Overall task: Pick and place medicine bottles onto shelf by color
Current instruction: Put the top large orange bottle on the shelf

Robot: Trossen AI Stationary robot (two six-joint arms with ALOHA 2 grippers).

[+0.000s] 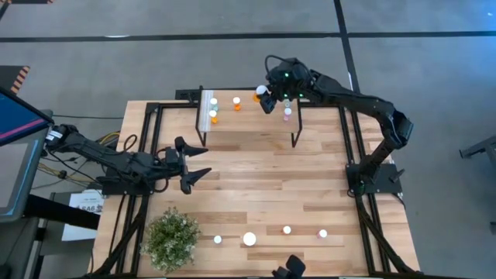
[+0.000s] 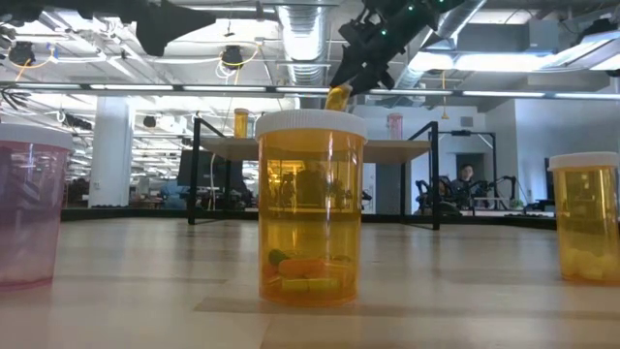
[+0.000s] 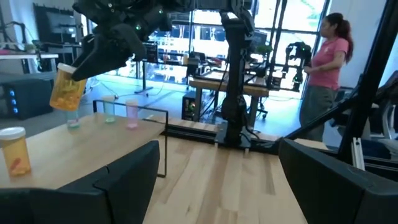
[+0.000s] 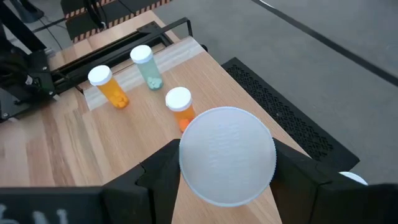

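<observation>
The shelf (image 1: 248, 124) stands at the table's far side and carries several small white-capped bottles, orange (image 1: 236, 101), teal (image 1: 214, 101) and pink (image 1: 287, 113), standing upright on their bases. My right gripper (image 1: 267, 97) hovers over the shelf, shut on an orange bottle (image 3: 65, 90). More bottles stand along the near edge: a large orange one (image 2: 310, 208), a pink one (image 2: 29, 208) and another orange one (image 2: 586, 218). My left gripper (image 1: 205, 162) waits open, high over the table's left middle. My right gripper pinches the orange bottle between its two fingers (image 4: 158, 171) at its upper part beside the white cap (image 4: 227, 155). The fingers slant down from above. The bottle is lifted clear above the shelf and tilted, its body (image 2: 338, 97) hanging below the fingers.
A green bushy plant (image 1: 170, 239) stands at the near left corner. Black frame rails (image 1: 143, 155) run along the table's left and right sides. Bare wood lies between the shelf and the near row of bottles. A person (image 3: 323, 68) stands in the room beyond the table.
</observation>
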